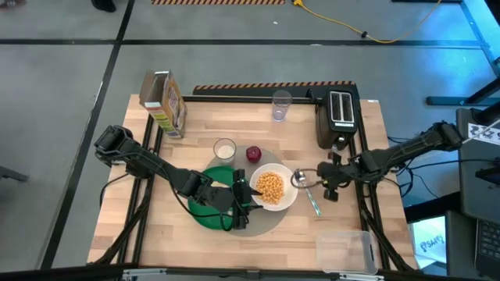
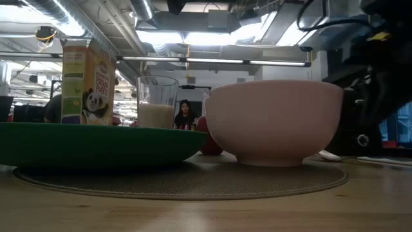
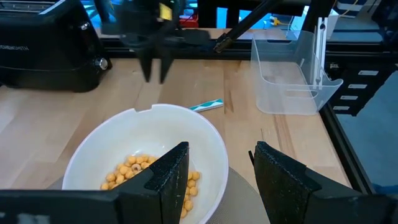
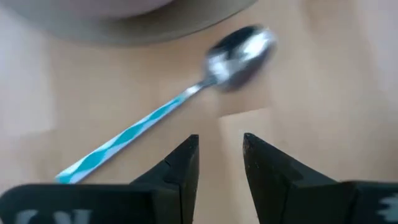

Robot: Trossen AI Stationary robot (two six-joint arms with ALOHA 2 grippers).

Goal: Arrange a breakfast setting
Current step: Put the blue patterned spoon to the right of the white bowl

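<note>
The right claw (image 1: 329, 181) hovers just above the table (image 1: 234, 242) with its fingers (image 4: 180, 165) narrowly parted, grasping nothing — the silver spoon (image 4: 239, 50) lies loose just beyond them, beside the white bowl (image 1: 272, 188). The left claw (image 3: 217, 171) stands parted and empty at the bowl's rim, over the round green plate (image 1: 205, 215) on the round grey mat (image 1: 269, 220).
</note>
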